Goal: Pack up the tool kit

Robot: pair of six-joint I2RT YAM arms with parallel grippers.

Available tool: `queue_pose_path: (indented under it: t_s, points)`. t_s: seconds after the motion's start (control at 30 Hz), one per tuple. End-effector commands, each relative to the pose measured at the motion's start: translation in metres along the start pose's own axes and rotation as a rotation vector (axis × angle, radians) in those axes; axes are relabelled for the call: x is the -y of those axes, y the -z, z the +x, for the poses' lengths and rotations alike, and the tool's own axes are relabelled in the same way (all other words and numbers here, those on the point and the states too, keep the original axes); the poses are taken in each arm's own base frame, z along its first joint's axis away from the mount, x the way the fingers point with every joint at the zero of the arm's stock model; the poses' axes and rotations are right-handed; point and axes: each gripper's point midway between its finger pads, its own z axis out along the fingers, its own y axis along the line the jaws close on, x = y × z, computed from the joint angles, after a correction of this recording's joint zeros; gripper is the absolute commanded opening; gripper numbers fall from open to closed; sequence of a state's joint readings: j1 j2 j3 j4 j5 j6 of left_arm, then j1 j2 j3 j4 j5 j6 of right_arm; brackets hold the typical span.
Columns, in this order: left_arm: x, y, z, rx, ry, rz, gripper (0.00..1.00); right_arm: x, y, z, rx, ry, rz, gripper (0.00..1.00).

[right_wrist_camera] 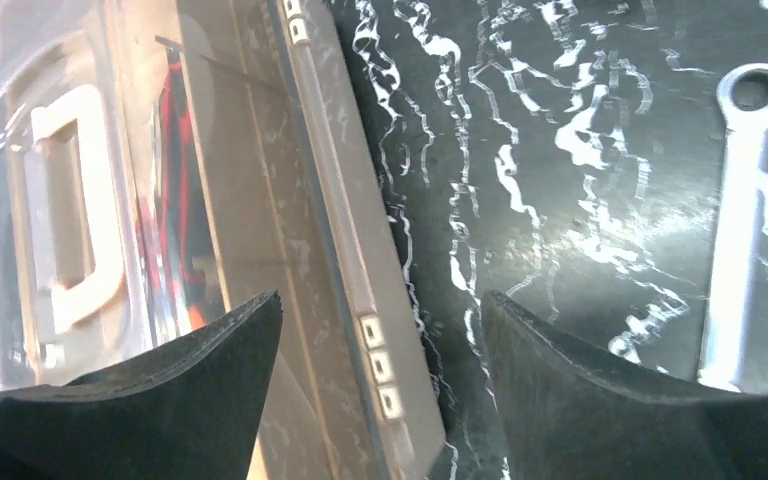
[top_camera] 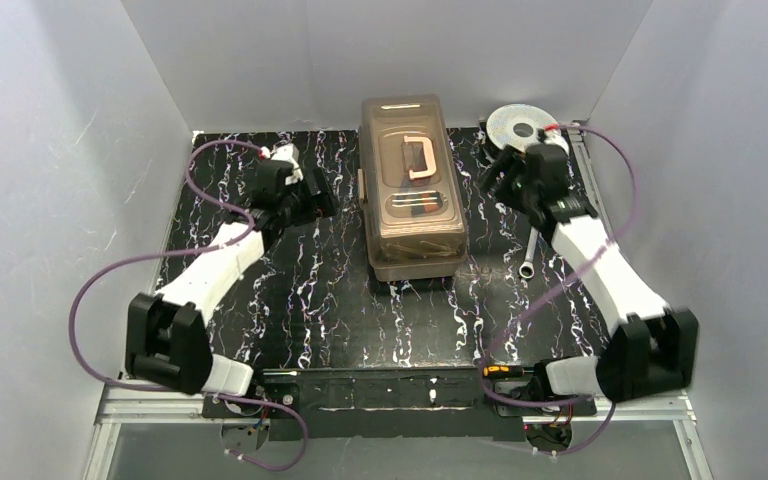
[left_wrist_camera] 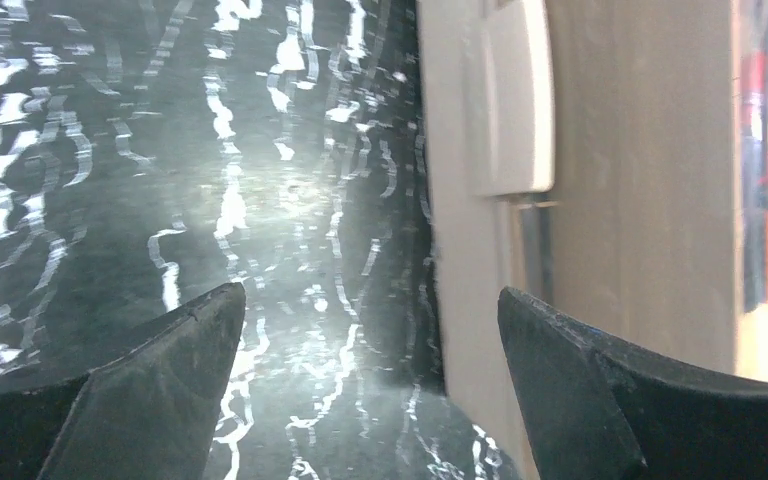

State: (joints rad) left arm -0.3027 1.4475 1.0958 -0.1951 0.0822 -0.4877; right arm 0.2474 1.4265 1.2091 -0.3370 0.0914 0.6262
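Left gripper (left_wrist_camera: 370, 385): gaping wide, gripping nothing, touching nothing that shows. Fingers (left_wrist_camera: 160, 390) hanging well above the black marbled table (left_wrist_camera: 110, 150), the one nearer the box lying in front of the toolbox (left_wrist_camera: 640, 200) left side wall, just beside its pale latch (left_wrist_camera: 510, 100). Probably lining up on that latch or bracing the wall; contact not showing.

Right gripper (right_wrist_camera: 380, 390): likewise spreading wide and carrying nothing. Fingers (right_wrist_camera: 580, 390) hanging in the air to the right of the smoky lid (right_wrist_camera: 220, 150), apart from it as far as can be told. Likely mirroring the left arm, flanking the box for a lid or latch move.

Toolbox: sitting mid-table, toward the far side, lid lying closed, cream handle (right_wrist_camera: 70, 210) lying flat on top. Red tools (right_wrist_camera: 172, 180) showing through the lid, so part of the kit judged packed already.

Silver wrench (right_wrist_camera: 750, 220): lying loose on the table right of the box, near the right arm, waiting to go in.

Orange-handled tool (top_camera: 505, 370): looking like a screwdriver, lying at the near edge by the right arm's base, outside the box.

Wire spool (top_camera: 516, 125): resting at the far right, beyond the right gripper.
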Motion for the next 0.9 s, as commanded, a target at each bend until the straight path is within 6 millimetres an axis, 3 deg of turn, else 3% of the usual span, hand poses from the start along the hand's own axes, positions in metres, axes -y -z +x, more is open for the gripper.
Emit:
queue_pose_path:
  t_s: [0.0,0.1,0.13,0.27,0.33,0.43,0.57,0.67,0.73,0.87]
  points:
    - [-0.047,0.028,-0.013,0.244,-0.025,-0.203,0.98,0.014,0.049,-0.036,0.398,0.009,-0.089,0.81]
    - [-0.08,0.048,-0.005,0.388,-0.111,-0.312,0.98,0.009,0.07,-0.021,0.596,0.276,-0.277,0.83]
    - [-0.084,0.053,-0.005,0.436,-0.149,-0.323,0.98,0.017,0.069,-0.014,0.637,0.352,-0.267,0.84]
    - [-0.101,0.055,0.012,0.585,-0.326,-0.323,0.98,0.055,0.065,-0.002,0.683,0.279,-0.145,0.85]
    - [-0.109,0.054,0.019,0.615,-0.417,-0.349,0.98,0.066,0.063,0.006,0.668,0.363,-0.103,0.86]
    - [-0.125,0.043,0.035,0.56,-0.485,-0.413,0.98,0.077,0.065,0.015,0.697,0.519,-0.066,0.87]
    - [-0.139,0.03,0.051,0.533,-0.482,-0.439,0.98,0.1,0.061,0.027,0.72,0.551,0.012,0.87]
    - [-0.14,0.029,0.047,0.576,-0.485,-0.44,0.98,0.115,0.051,0.029,0.707,0.53,0.073,0.88]
    - [-0.139,0.025,0.045,0.57,-0.502,-0.427,0.98,0.121,0.049,0.018,0.733,0.499,0.121,0.88]
    - [-0.144,0.015,0.038,0.539,-0.548,-0.475,0.93,0.127,0.037,0.019,0.695,0.566,0.125,0.85]
